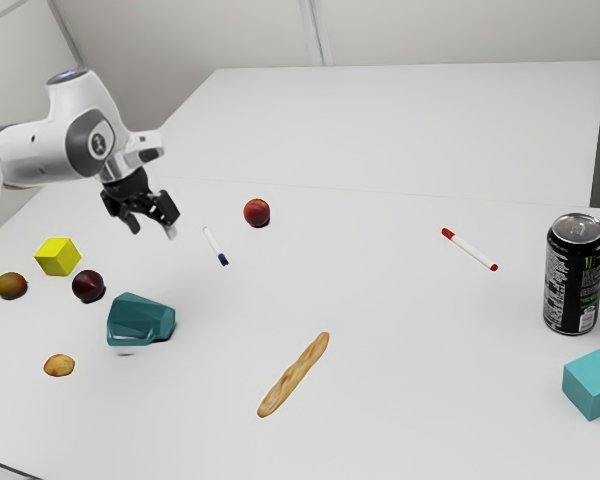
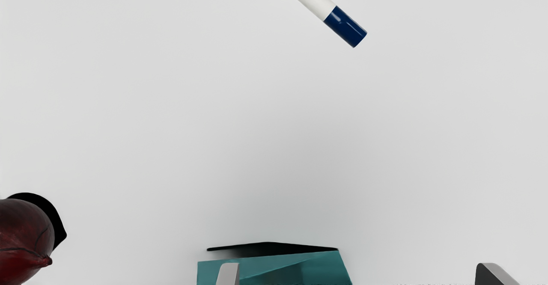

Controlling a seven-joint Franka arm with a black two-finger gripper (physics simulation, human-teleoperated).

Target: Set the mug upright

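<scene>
Because the one mug (image 1: 140, 318) lies tipped over on the desk (image 1: 400, 320), reaching it seems the step in hand. Above the mug's level, the claw (image 1: 152, 229) has its jaws apart; next it should descend, grip and turn it. Around the mug: two markers (image 1: 213, 245) (image 1: 470, 250), two cubes (image 1: 58, 257) (image 1: 592, 385), four fruits (image 1: 10, 286) (image 1: 88, 286) (image 1: 257, 213) (image 1: 59, 365), one can (image 1: 574, 276), one loaf (image 1: 294, 375).

Two smooth cubes: yellow (image 1: 57, 257), turquoise (image 1: 592, 384). Two slim white markers: blue-capped (image 1: 213, 243), red-capped (image 1: 470, 250). Four roundish produce pieces: bright red (image 1: 257, 213), dark red (image 1: 88, 286), green-red (image 1: 10, 286), yellow-orange (image 1: 59, 365). One faceted teal mug (image 1: 140, 315), one black metal can (image 1: 573, 278), one long golden loaf (image 1: 294, 375).
</scene>
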